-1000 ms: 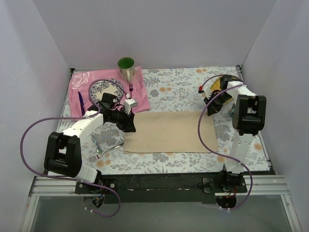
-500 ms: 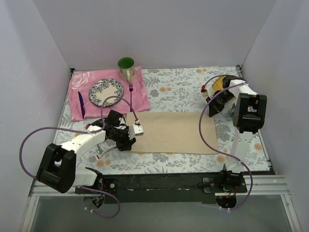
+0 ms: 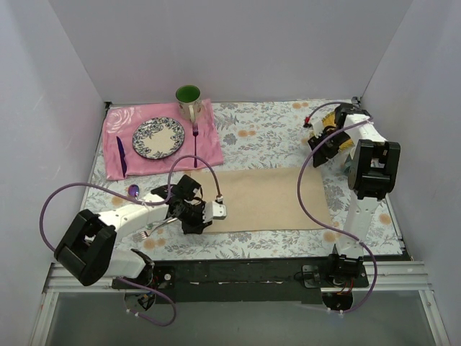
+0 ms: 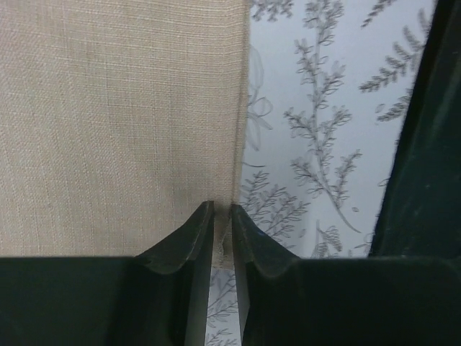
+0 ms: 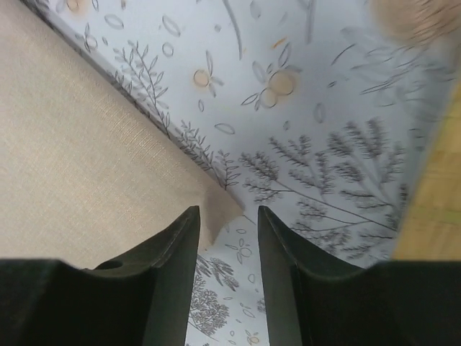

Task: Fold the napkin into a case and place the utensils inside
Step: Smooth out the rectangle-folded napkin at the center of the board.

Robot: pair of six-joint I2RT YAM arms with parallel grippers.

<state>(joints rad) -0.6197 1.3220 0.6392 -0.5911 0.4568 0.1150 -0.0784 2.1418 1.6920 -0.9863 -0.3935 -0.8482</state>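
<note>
The plain beige-tan cloth napkin [image 3: 266, 198] lies flat and open in the middle of the table. Under it is a pale tablecloth with grey leaves and orange flowers [image 3: 274, 137]. The napkin is not folded into a case yet.

The left gripper [image 4: 222, 220] is down low at the near left corner of the napkin. Its two black fingers [image 4: 184, 241] are almost together. The edge of the cloth runs down to the thin gap between them.

The right gripper [image 5: 227, 216] is at the far right corner of the napkin. Its fingers [image 5: 173, 245] are apart, and the tip of the corner shows between them. I cannot tell if they touch the cloth.

The small silver fork [image 3: 148, 233] lies on the tablecloth just beside the left arm, on the near side. The spoon with the shiny purple bowl [image 3: 134, 190] is on the far side of that arm, and only its bowl shows. Both are off to the left of the napkin.

Far back on the left is a big pink cloth mat [image 3: 209, 151]. On it are a round plate with a dark pattern [image 3: 158, 137], a purple fork [image 3: 195, 133] and a dark purple utensil [image 3: 120, 155]. A cup with a green inside [image 3: 188, 99] stands at the mat's far edge.
</note>
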